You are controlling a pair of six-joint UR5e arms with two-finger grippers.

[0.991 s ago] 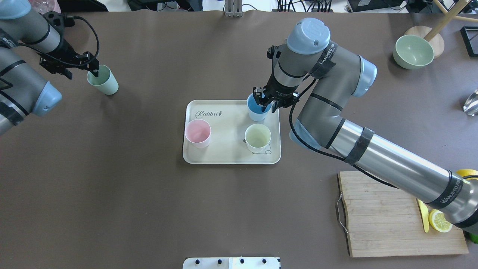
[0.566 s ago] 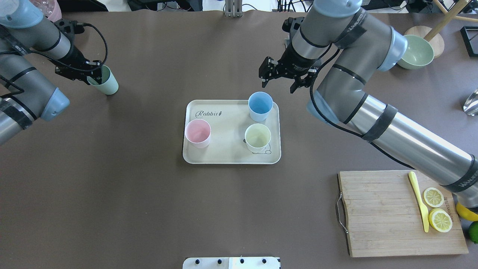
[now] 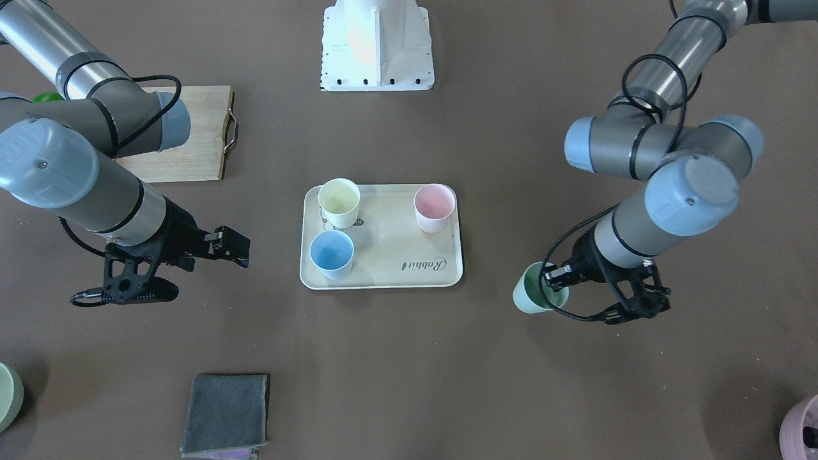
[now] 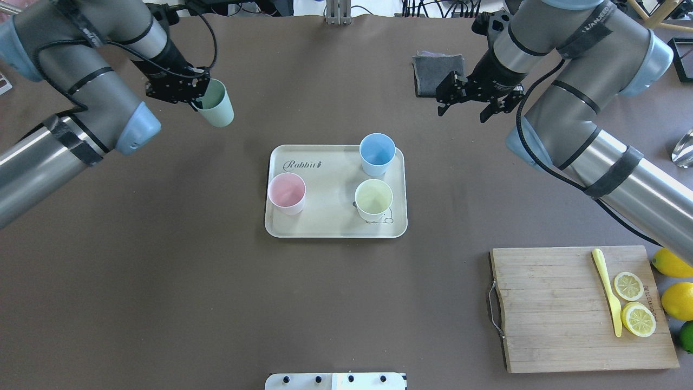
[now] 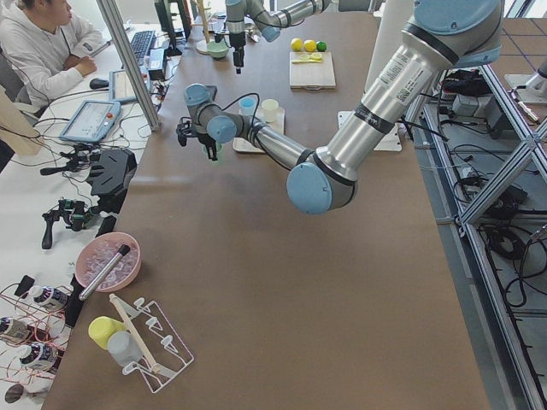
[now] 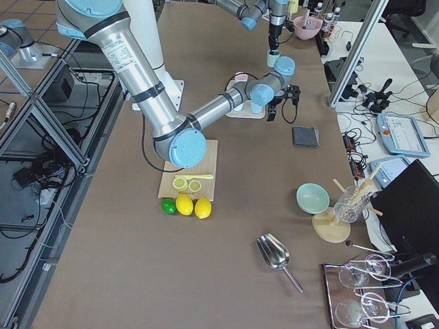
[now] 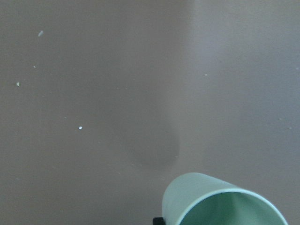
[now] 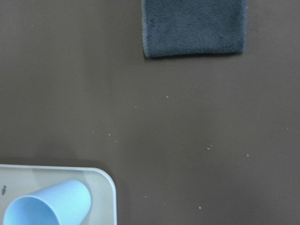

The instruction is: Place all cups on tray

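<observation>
My left gripper (image 4: 199, 98) is shut on the rim of the mint green cup (image 4: 217, 110) and holds it tilted above the table, left of and beyond the tray. The cup also shows in the front view (image 3: 535, 291) and the left wrist view (image 7: 220, 201). The cream Rabbit tray (image 4: 335, 232) carries the light blue cup (image 4: 377, 151), the pink cup (image 4: 287, 192) and the pale yellow cup (image 4: 373, 199), all upright. My right gripper (image 4: 469, 106) is open and empty, raised beyond the tray's right corner. The right wrist view shows the blue cup (image 8: 47, 207) on the tray's corner (image 8: 107, 187).
A folded grey cloth (image 4: 436, 73) lies just beyond the right gripper. A wooden cutting board (image 4: 563, 314) with lemon slices and a yellow knife sits at the near right, with whole lemons (image 4: 674, 300) beside it. A mauve pot (image 3: 802, 434) stands at the far left corner.
My right gripper let go of the blue cup on the tray and drew away up and to the right. My left gripper moved the green cup rightwards towards the tray.
</observation>
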